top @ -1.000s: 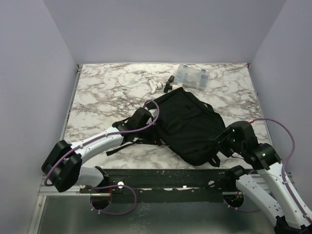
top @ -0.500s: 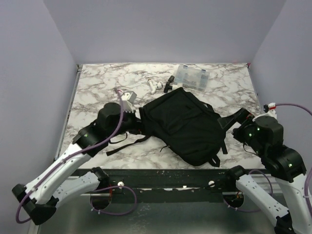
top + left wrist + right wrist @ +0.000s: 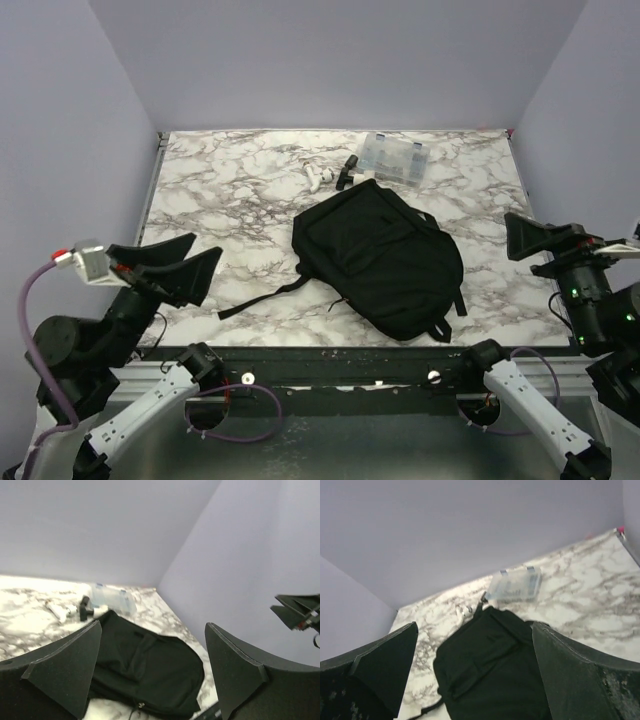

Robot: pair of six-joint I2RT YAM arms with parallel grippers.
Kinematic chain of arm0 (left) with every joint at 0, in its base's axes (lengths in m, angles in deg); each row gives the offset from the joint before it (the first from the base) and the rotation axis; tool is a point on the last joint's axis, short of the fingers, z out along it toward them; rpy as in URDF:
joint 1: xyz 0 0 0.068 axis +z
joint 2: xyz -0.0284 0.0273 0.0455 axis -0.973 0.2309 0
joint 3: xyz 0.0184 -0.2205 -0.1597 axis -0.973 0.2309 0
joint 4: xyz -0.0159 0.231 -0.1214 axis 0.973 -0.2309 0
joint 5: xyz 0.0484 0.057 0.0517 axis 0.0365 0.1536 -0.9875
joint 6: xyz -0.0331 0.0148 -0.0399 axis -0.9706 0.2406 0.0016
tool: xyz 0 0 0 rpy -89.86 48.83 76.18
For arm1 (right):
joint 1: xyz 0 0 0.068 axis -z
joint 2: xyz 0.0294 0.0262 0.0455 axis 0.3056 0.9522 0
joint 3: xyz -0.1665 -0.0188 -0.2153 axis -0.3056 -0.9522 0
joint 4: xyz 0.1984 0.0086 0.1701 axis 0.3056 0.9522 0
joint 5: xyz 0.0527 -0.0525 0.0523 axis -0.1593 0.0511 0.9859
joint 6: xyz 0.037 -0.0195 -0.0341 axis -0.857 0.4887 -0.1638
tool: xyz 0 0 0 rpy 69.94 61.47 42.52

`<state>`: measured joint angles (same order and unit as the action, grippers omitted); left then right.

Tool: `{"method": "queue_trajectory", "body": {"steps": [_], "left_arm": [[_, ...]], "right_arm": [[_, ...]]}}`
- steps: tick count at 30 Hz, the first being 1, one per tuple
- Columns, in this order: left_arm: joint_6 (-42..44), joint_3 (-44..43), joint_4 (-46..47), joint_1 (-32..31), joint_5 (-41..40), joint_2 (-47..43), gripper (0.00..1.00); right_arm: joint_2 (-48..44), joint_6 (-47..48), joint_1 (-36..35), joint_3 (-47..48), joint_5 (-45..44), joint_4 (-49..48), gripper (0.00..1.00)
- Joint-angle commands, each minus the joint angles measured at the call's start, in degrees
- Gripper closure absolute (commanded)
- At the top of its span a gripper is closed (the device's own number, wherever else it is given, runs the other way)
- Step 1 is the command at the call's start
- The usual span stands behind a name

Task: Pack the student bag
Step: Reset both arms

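Both the left gripper (image 3: 205, 247) and right gripper (image 3: 474, 624) gape empty over the table's (image 3: 220, 190) near corners. We see the student bag (image 3: 385, 255) between them, its long axis slanting toward the near right corner, likely nearer our right gripper.

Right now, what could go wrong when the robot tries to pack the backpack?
The student bag lies flat and looks shut, so its soft fabric might slide or bunch when it gets pulled open. Its loose strap trails toward the open, empty left end effector and could snag on it. The small white thing and the clear box sit right behind the bag, so a reach over it might knock them.
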<state>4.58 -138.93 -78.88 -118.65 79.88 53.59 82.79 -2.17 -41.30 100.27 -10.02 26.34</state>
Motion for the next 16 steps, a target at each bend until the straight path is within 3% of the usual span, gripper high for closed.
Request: {"method": "queue_trajectory", "body": {"steps": [1, 8, 16], "left_arm": [[5.2, 0.1, 0.5, 0.2, -7.5, -5.7, 0.13], [7.9, 1.0, 0.8, 0.2, -11.7, -10.5, 0.11], [9.0, 1.4, 0.9, 0.2, -12.2, -10.2, 0.11]], "right_arm": [[-2.7, 7.6, 0.3, 0.5, -1.1, -8.3, 0.0], [-2.3, 7.6, 0.3, 0.6, -0.5, -8.0, 0.0], [-3.9, 9.0, 0.3, -1.7, 3.4, -10.2, 0.0]]}}
